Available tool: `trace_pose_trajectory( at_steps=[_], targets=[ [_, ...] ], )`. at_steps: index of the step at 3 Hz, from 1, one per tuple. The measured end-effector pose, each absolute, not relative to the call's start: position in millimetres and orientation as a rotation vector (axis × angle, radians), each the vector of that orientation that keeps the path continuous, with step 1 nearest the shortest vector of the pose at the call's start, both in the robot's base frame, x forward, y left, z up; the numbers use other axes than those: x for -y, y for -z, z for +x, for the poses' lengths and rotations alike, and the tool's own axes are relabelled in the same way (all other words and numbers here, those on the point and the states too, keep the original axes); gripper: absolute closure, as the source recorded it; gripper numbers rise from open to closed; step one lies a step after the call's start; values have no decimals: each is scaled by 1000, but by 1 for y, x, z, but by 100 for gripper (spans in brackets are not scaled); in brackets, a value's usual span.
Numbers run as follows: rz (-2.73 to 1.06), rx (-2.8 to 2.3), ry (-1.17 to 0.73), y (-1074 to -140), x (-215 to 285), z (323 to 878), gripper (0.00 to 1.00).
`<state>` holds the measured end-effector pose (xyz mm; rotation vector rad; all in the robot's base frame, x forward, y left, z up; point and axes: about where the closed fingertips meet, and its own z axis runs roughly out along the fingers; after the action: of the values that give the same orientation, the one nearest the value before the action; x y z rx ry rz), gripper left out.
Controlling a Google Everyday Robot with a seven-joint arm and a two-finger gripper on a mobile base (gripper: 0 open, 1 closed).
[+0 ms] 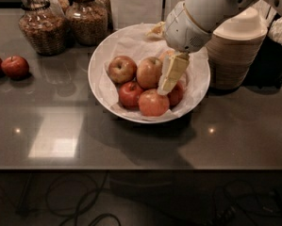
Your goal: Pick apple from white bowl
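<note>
The white bowl, wide and lined with crumpled white paper, stands in the middle of the dark counter and holds several apples. The apple, large, pale golden with a red blush, lies near the bowl's centre. Around it lie a similar yellowish-red apple on the left, a pinkish-orange apple at the front and small deep-red apples. My gripper hangs down into the bowl from the upper right, right beside the apple's right side. It hides part of another apple behind it.
Two glass jars with dry food stand at the back left. Two red apples lie on the counter at the far left. A stack of beige disposable bowls stands just right of the white bowl. The counter's front edge runs below.
</note>
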<state>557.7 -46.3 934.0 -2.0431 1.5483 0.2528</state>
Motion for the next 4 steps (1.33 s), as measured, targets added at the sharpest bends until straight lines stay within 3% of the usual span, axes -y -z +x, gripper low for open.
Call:
trace_pose_trajectory(
  at_steps=[1, 4],
  targets=[
    [-2047, -1555, -260, -927, 45, 565, 20],
    [-2038, -1591, -234, -923, 52, 580, 23]
  ],
)
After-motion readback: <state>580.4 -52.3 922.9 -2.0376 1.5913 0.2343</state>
